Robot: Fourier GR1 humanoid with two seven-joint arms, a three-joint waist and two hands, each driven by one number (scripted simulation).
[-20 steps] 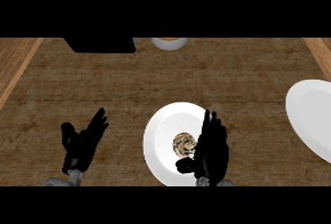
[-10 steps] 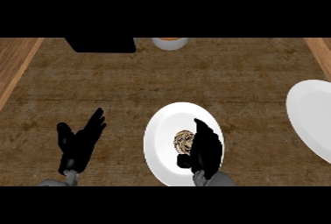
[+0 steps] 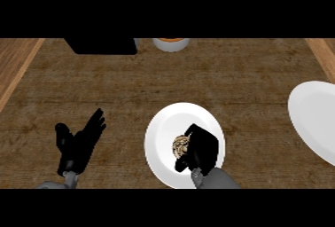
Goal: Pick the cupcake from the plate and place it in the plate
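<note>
Presently listed: right hand (image 3: 201,150), curled round cupcake (image 3: 181,145), over near white plate (image 3: 171,122); cupcake just left of its palm, partly hidden, above plate's middle. Second white plate (image 3: 313,119) well apart to right of that hand, cut by view's edge. Left hand (image 3: 79,142) well to left, fingers straight and up, holding nothing, above brown counter (image 3: 196,80).

— Where is the camera looking from?
— The single head view is looking steeply down at the counter (image 3: 163,80), fairly near; the counter is running on past the top, forearms entering from below.
</note>
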